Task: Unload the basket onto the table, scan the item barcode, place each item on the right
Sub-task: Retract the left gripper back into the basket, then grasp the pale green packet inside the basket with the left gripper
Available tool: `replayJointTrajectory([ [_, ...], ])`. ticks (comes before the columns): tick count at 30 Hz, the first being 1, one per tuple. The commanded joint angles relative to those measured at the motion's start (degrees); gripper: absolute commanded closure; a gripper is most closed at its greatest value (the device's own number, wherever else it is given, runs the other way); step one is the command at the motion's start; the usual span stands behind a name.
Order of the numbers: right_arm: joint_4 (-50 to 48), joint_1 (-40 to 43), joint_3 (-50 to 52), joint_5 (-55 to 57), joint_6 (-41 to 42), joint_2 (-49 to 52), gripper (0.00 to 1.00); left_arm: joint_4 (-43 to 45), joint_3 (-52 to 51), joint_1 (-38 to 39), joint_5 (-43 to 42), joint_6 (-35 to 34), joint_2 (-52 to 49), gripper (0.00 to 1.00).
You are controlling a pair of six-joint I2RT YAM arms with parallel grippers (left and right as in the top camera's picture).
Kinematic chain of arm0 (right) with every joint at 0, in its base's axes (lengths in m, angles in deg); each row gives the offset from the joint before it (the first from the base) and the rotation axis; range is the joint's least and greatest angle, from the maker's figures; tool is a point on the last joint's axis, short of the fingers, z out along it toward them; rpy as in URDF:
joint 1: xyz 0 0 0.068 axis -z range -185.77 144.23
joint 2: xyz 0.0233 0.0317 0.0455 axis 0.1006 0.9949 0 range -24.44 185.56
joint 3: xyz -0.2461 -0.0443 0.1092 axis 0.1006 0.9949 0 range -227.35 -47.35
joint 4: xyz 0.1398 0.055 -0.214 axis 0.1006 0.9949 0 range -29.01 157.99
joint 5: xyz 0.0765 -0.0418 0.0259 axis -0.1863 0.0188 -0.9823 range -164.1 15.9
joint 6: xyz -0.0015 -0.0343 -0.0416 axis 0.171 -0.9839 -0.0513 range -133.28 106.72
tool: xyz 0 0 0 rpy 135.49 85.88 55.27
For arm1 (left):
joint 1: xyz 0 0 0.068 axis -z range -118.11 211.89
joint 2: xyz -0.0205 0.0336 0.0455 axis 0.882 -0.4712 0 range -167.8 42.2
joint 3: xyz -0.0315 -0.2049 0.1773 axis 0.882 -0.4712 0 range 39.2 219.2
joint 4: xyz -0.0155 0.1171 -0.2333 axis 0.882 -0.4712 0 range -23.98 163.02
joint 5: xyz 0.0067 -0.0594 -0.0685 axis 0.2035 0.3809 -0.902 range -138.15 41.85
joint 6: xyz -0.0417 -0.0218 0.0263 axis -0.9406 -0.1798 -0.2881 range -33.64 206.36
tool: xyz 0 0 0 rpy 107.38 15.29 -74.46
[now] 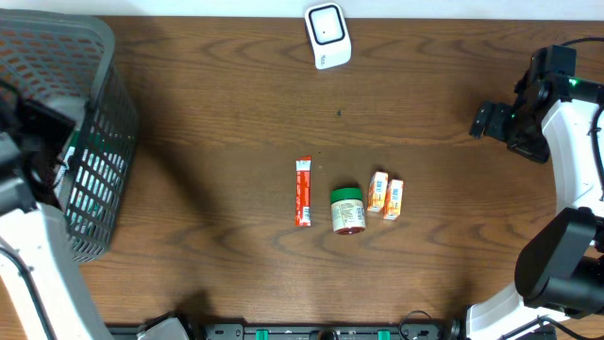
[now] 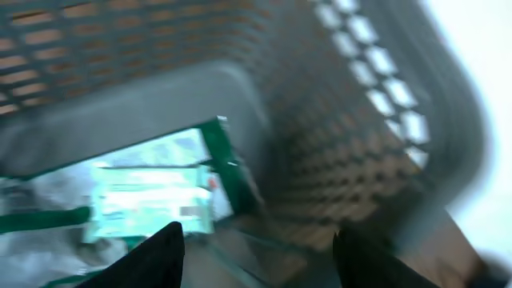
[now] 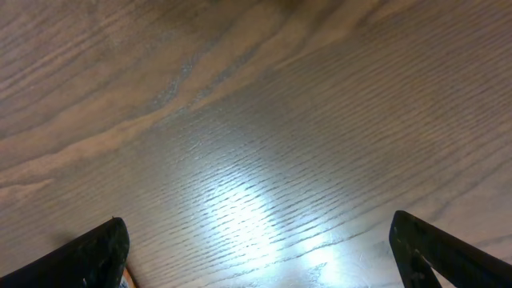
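Note:
The white barcode scanner [image 1: 327, 35] lies at the table's far edge, centre. Mid-table lie a red stick packet [image 1: 303, 192], a green-lidded jar [image 1: 347, 210] on its side and two small orange boxes [image 1: 377, 192]. My left gripper [image 2: 258, 230] hangs above the grey basket [image 1: 94, 57], open with nothing between its fingers. Down beyond its left finger a green-and-white packet [image 2: 148, 196] lies on the basket floor; the view is blurred. My right gripper [image 3: 258, 220] stands wide open over bare wood at the right, seen from above as a black head [image 1: 486, 121].
The basket's mesh wall [image 2: 344, 144] rises close below and to the right of the left gripper. The basket fills the table's left end. The right arm's white base [image 1: 576, 151] stands at the right edge.

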Motion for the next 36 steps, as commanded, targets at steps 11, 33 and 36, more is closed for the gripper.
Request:
replayJointTrajectory([
  [11,0.0,0.0,-0.7,0.5,-0.5,-0.7,0.01,-2.7,0.2,-5.9,0.7,-0.3,-22.9,0.30],
  [33,0.0,0.0,-0.7,0.5,-0.5,-0.7,0.01,-1.7,0.2,-6.4,0.7,1.9,-42.8,0.39],
  [36,0.0,0.0,-0.7,0.5,-0.5,-0.7,0.01,-1.7,0.3,-6.4,0.7,1.9,-42.7,0.71],
])
